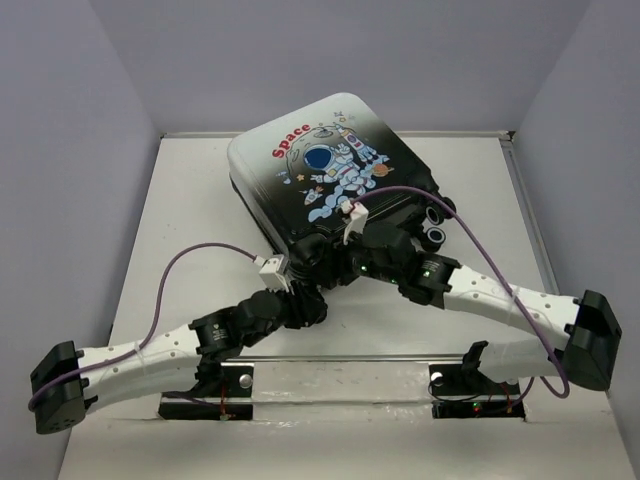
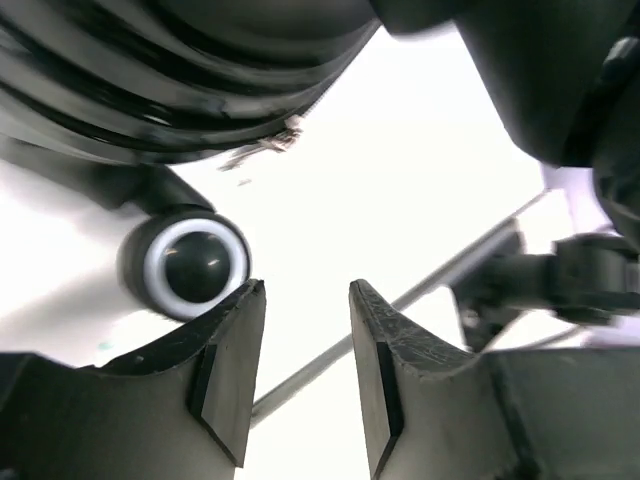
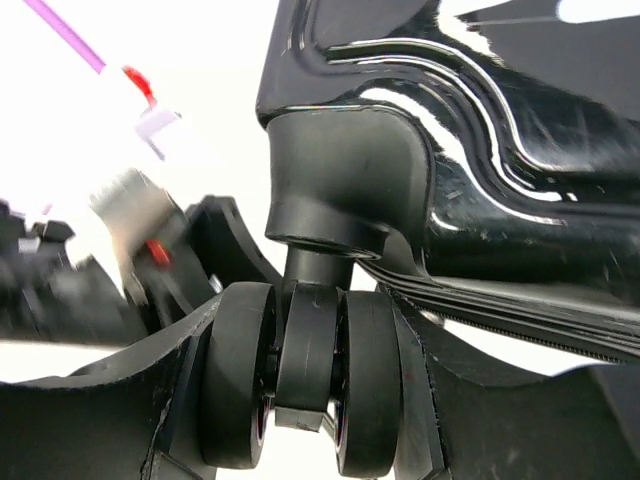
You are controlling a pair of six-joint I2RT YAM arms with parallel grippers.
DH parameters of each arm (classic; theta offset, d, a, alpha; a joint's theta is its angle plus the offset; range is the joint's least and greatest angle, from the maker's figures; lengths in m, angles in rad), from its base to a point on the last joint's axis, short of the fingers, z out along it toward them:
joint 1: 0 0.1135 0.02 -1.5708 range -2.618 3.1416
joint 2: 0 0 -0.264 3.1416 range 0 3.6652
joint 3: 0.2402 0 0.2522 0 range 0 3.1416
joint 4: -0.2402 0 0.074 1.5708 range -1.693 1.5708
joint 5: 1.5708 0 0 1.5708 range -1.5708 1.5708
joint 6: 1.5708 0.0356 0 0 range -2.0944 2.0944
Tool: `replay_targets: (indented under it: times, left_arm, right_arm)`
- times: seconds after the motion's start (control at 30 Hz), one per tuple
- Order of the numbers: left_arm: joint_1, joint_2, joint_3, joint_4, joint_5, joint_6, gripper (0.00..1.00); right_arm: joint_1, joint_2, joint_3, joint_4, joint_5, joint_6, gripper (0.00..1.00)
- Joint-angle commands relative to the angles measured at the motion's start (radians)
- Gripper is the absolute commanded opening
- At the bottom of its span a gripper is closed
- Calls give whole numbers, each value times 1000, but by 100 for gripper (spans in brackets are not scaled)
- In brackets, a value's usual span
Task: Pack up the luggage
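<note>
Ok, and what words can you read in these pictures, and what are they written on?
"Space": red letters on the lid of the white-to-black hard-shell suitcase, just left of the cartoon astronaut.
Any smaller marks in the cartoon print are too small to read.
The two wrist views show no words or numbers.
</note>
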Motion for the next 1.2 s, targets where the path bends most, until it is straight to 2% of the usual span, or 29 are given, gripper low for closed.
replay_targets:
  times: [0.0, 0.2, 0.4, 0.6, 0.93, 1.17]
  left_arm:
    - [-82, 60, 25, 15, -313, -14, 50]
    - [-97, 175, 80, -69, -515, -57, 61]
    - [-98, 210, 103, -42, -666, -80, 63]
    - [-100, 267, 128, 145, -649, 50, 62]
    - [-117, 322, 179, 250, -663, 78, 57]
    - [-151, 348, 212, 251, -668, 76, 54]
  right_arm:
    - [74, 105, 145, 163, -26, -50, 7]
    - [74, 103, 155, 185, -18, -70, 7]
    - [74, 63, 103, 205, -18, -67, 7]
    - [74, 54, 70, 243, -40, -46, 7]
    - [74, 43, 24, 289, -72, -17, 7]
    - [74, 42, 6, 292, -73, -14, 7]
